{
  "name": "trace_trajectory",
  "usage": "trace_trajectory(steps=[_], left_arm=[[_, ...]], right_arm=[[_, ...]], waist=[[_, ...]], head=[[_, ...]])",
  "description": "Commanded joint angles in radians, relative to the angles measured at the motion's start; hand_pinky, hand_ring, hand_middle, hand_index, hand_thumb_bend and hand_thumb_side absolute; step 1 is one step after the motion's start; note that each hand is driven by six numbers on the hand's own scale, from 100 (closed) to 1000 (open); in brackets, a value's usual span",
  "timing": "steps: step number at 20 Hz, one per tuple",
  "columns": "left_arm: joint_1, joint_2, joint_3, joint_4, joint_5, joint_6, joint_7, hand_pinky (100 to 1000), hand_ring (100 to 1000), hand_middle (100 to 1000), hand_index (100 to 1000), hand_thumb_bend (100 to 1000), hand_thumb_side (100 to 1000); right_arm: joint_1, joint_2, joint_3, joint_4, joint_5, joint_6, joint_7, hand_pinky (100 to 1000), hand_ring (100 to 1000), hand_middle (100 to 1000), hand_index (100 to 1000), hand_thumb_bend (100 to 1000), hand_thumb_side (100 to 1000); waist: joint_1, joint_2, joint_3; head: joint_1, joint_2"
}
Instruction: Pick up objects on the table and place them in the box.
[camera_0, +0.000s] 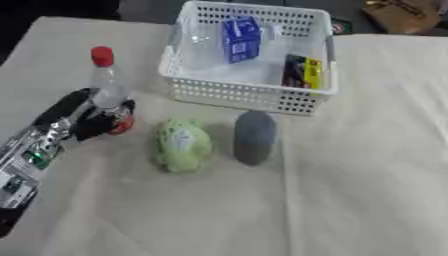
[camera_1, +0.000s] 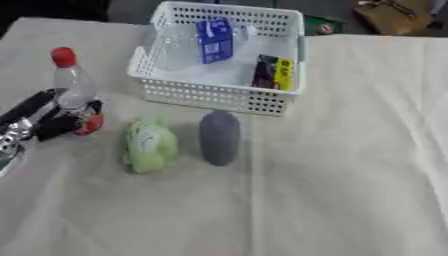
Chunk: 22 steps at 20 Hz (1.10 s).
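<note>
Clear bottle (camera_0: 107, 92) with red cap and red label band stands upright on the table's left side, left of the basket's near-left corner. Left hand (camera_0: 87, 122) comes in from the lower left, dark fingers curled round the bottle's lower part at the label. Bottle base looks on the cloth, can't tell if lifted. Right of the bottle, a green cabbage-like item (camera_0: 182, 145) lies on the cloth, and just beside it, not touching, a grey oblong object (camera_0: 254, 137), its far end close to the basket's front wall. White perforated basket (camera_0: 236, 95) sits at the far centre; inside, a blue carton (camera_0: 241, 39) tilted against the back, and a black and yellow packet (camera_0: 302, 71) upright against the right wall. Beige cloth-covered table (camera_0: 350, 175) under everything. Right hand shows in neither view.
</note>
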<state>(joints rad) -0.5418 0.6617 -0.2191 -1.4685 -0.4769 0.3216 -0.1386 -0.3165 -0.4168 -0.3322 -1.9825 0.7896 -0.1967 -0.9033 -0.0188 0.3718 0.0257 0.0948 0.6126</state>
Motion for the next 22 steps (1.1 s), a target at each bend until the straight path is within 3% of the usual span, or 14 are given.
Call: trace_trajectory(steps=[1, 10, 22], left_arm=[[-0.006, 0.026, 0.005, -0.015, 0.015, 0.008, 0.038, 933, 923, 749, 731, 100, 924], [-0.009, 0.03, 0.003, -0.046, 0.031, 0.022, 0.103, 909, 873, 704, 673, 100, 878], [-0.033, 0.043, 0.024, -0.117, 0.031, 0.045, 0.137, 895, 855, 697, 667, 100, 846]], right_arm=[[-0.006, -0.015, -0.01, -0.018, -0.006, -0.001, -0.004, 904, 855, 751, 839, 100, 1000], [-0.006, -0.016, -0.012, -0.018, -0.007, 0.0, -0.004, 904, 855, 751, 838, 100, 1000], [-0.008, -0.021, -0.012, -0.018, -0.005, -0.001, -0.004, 904, 855, 752, 838, 100, 1000]], waist=[[0.001, -0.02, -0.001], [-0.001, -0.022, 0.002], [0.003, -0.027, 0.004]], head=[[0.0, -0.013], [-0.001, -0.015], [-0.004, -0.005]])
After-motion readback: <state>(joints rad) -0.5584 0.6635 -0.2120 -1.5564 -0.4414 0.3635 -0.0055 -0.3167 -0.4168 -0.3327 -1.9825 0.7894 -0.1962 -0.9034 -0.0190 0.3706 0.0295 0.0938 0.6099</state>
